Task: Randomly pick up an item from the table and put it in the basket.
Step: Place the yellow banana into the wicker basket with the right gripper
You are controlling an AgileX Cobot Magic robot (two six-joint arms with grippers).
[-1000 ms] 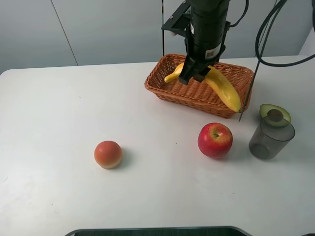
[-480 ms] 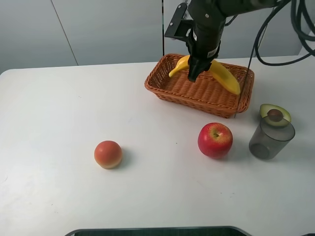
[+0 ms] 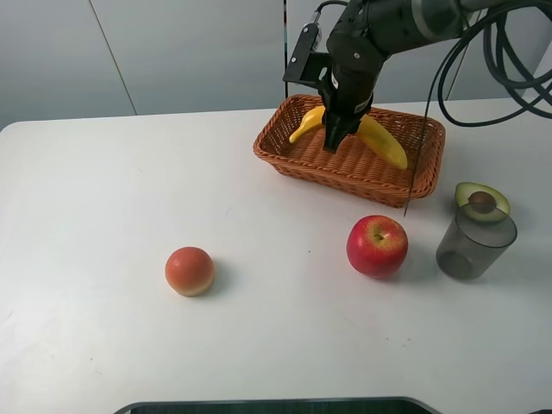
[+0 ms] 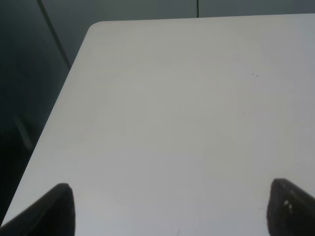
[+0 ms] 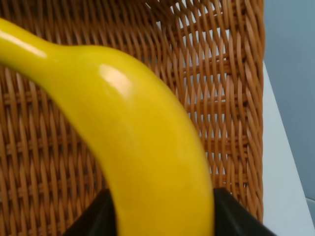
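One banana (image 3: pixel 385 144) | clamped in right gripper (image 3: pixel 332 142) | over basket (image 3: pixel 278 140)

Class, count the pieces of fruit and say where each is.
4. A banana held by the right gripper over the basket; a red apple and an orange-pink fruit on the table; an avocado half just behind the grey cup. None seems hidden.

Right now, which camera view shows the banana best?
The exterior high view: both ends of the banana show over the basket, its middle hidden by the right gripper. The right wrist view shows only a close stretch between the jaws. The left wrist view shows none of it.
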